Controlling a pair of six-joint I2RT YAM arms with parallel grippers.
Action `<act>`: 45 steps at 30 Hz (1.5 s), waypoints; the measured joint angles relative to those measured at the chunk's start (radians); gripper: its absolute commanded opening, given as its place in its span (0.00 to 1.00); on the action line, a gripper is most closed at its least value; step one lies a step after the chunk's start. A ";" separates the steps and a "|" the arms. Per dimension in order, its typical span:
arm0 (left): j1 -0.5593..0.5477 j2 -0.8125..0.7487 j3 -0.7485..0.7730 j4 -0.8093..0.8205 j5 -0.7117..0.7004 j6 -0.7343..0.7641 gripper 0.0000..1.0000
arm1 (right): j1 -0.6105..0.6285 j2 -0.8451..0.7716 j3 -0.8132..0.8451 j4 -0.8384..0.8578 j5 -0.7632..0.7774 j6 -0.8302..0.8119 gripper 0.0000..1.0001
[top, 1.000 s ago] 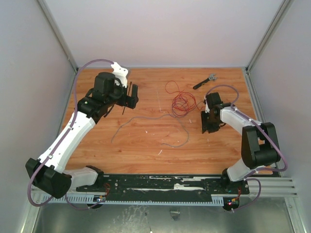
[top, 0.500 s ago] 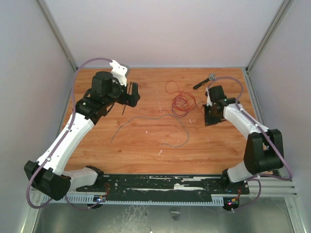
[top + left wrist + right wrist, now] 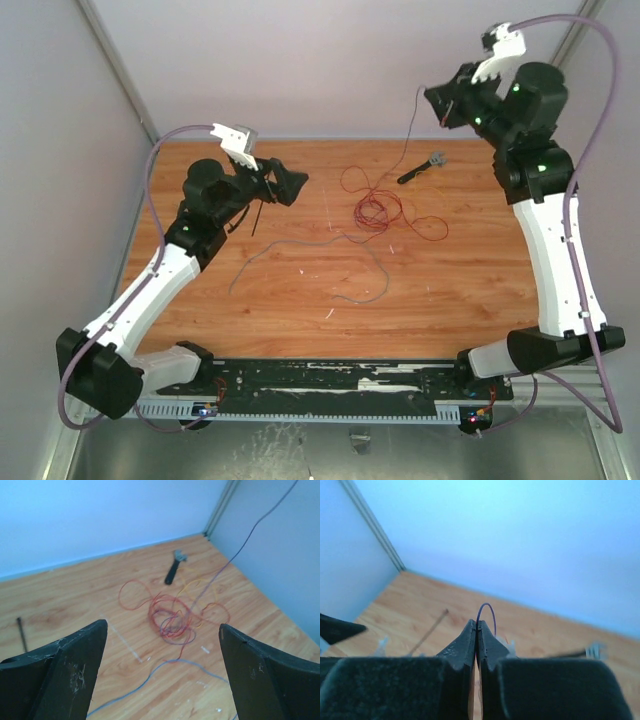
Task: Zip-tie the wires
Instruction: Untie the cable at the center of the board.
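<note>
The wires [image 3: 375, 210] lie as a loose, mostly red tangle on the wooden table at centre back; they also show in the left wrist view [image 3: 172, 617]. My right gripper [image 3: 437, 98] is raised high at the back right, shut on one thin dark strand [image 3: 408, 150] that hangs down to the tangle. In the right wrist view the strand [image 3: 487, 607] loops out above the closed gripper [image 3: 476, 626]. My left gripper [image 3: 293, 185] is open and empty, above the table left of the tangle [image 3: 162, 630]. The zip tie [image 3: 256, 216] lies below it, and shows in the left wrist view [image 3: 21, 632].
A short black tool with a grey head [image 3: 421, 168] lies behind the tangle near the back wall. A long grey wire [image 3: 310, 258] curves across the table's middle. Grey walls close in the left, back and right sides.
My right arm has lifted from table height beside the tangle to high at the back right, drawing one dark strand up. My left gripper has shifted slightly right.
</note>
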 measured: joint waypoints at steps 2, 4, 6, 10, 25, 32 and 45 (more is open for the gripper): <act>0.000 0.016 -0.025 0.098 0.040 -0.022 0.98 | 0.000 0.003 0.058 0.066 -0.058 -0.001 0.00; 0.000 0.046 -0.041 0.202 0.080 -0.043 0.98 | 0.000 0.004 0.084 0.150 -0.120 0.000 0.00; 0.000 0.086 -0.051 0.299 0.113 -0.068 0.98 | 0.000 0.004 0.090 0.232 -0.170 0.006 0.00; -0.014 0.189 -0.056 0.461 0.170 -0.101 0.98 | 0.000 0.016 0.105 0.342 -0.247 0.019 0.00; -0.200 0.655 0.144 0.604 0.216 -0.017 0.93 | 0.000 0.023 0.167 0.479 -0.307 0.034 0.00; -0.227 0.850 0.337 0.571 0.196 0.006 0.66 | 0.000 0.005 0.148 0.478 -0.301 0.034 0.00; -0.230 0.990 0.479 0.503 0.161 0.026 0.06 | 0.000 -0.115 0.103 0.462 -0.252 0.008 0.00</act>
